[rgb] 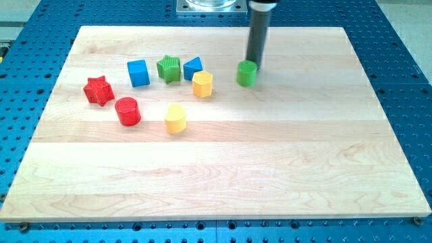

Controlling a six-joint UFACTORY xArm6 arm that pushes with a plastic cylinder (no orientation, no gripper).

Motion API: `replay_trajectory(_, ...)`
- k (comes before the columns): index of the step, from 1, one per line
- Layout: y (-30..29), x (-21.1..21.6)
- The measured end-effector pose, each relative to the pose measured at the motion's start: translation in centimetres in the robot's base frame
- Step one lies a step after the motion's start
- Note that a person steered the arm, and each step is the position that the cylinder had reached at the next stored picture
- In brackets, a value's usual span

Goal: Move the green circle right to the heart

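Okay, left to right across the bench (216,169), pale wood planks. Red star (98,90) furthest left. Red cylinder (127,111) just at its 4 o'clock. Blue cube (138,73) near the star's 2 o'clock. Green star (169,69) beside the cube, then a blue triangle (193,68) just right of that. Yellow hexagon (202,84) close at the triangle's 5 o'clock, touching or nearly, can't tell. Yellow heart (175,119) sits at the cluster's lower edge, about 7 o'clock from the hexagon, apart from it.

Green circle (246,73) stands alone right of the cluster, well apart from the heart. Heart lies at roughly 8 o'clock from the circle.

No gripper on this arm, so nothing to open or close; just a dark rod coming down from the view's top. The tip (254,65) is at the circle's 1 o'clock, touching or just beside its upper right edge; the block hides the very end.

Key relation: tip is on the far side of the circle from the heart, so a push toward 8 o'clock looks lined up, judging by this. Hexagon sits near that path and could get clipped.

Around the bench: blue perforated metal base (398,61), a metal mount (210,7) at top centre.
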State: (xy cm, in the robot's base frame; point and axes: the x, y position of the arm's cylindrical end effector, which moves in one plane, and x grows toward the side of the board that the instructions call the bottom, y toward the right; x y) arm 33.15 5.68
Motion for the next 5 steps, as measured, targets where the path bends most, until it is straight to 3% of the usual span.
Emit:
replay_trajectory(1, -7.6, 7.6)
replay_trajectory(3, -3.7, 10.1)
replay_trajectory(4, -12.1, 10.1)
replay_trajectory(5, -16.8, 9.9)
